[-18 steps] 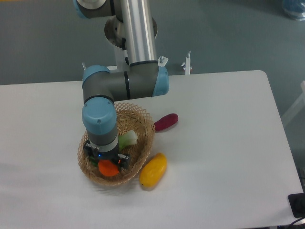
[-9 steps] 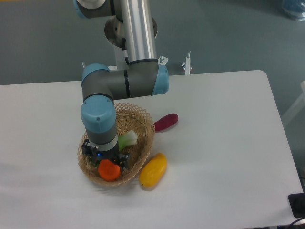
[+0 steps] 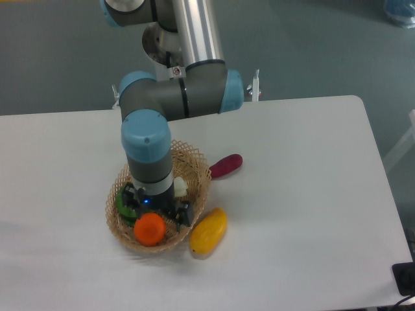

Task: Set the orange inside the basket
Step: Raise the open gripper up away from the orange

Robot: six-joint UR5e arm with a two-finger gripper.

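UR5e arm bent at the elbow, wrist pointing straight down over the basket [image 3: 202, 170], gripper [image 3: 155, 210] low inside it, fingers spread wide open, orange [image 3: 150, 229] resting in basket at 6 o'clock of the gripper

A tan woven wicker basket [image 3: 198, 170] with an open, rough lattice rim sits under the dark plastic-looking gripper [image 3: 155, 210]. Just below the gripper lies a smooth, matt orange [image 3: 150, 229]. To its right, a glossy, smooth yellow fruit [image 3: 209, 230] rests on the matt white table [image 3: 311, 194]. The arm [image 3: 194, 39] above is polished metal with blue plastic caps.
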